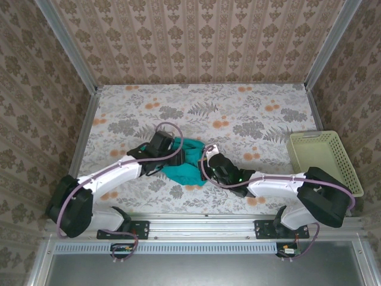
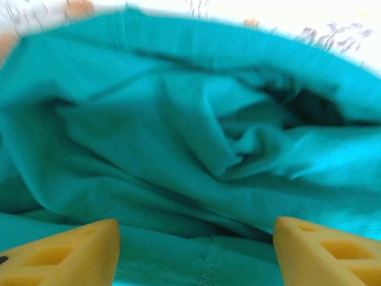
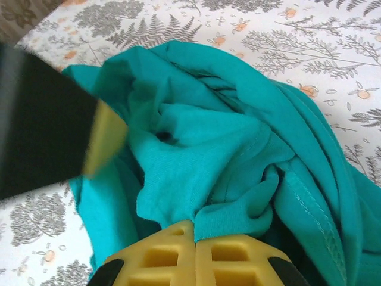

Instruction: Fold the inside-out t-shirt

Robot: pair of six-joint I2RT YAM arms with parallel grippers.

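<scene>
While right gripper (image 3: 194, 235) clamps the t-shirt (image 3: 238, 149), left gripper (image 2: 195, 231), jaws apart, should close on cloth, then spread it.

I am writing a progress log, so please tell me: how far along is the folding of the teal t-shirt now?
Done: nothing looks folded; the t-shirt lies in a crumpled heap on the table.
In hand: the right claw is shut on a bunch of the cloth, and the left claw is open, close over the heap.
Left: spreading the t-shirt flat, then every fold.
</scene>
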